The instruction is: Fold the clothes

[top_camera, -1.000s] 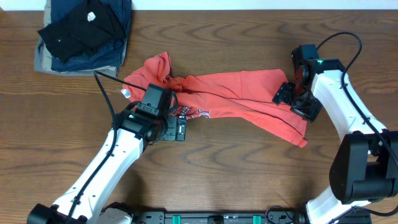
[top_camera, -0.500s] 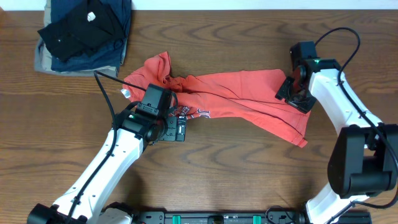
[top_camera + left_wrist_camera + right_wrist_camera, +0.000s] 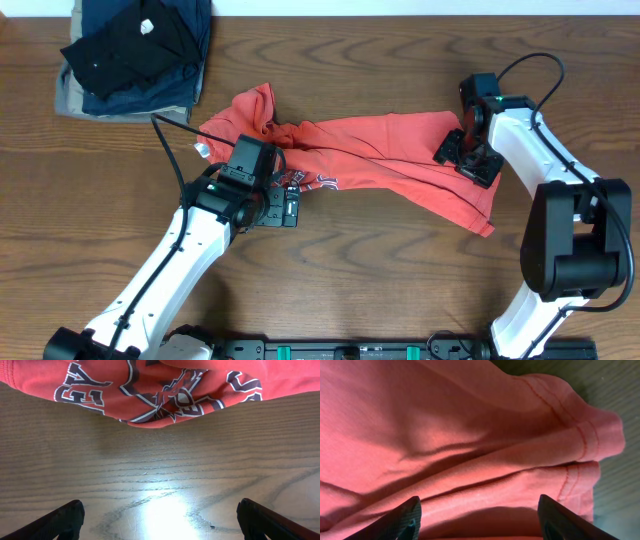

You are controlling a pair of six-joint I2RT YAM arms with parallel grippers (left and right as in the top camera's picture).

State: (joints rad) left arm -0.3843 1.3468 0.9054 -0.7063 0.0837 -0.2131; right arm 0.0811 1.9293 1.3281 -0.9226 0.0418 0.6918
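The orange-red T-shirt (image 3: 380, 155) lies crumpled in a long band across the middle of the wooden worktop (image 3: 380, 280), its navy-and-white lettering bunched at the near edge. The left gripper (image 3: 288, 208) sits just beside that lettering, over bare wood, with its fingers spread wide and nothing between them. The right gripper (image 3: 462, 160) is over the shirt's right end, close to the stitched hem. Its fingers stand apart with rumpled cloth below them, and no fold is pinched. A pile of dark folded garments (image 3: 135, 55) rests at the far left corner.
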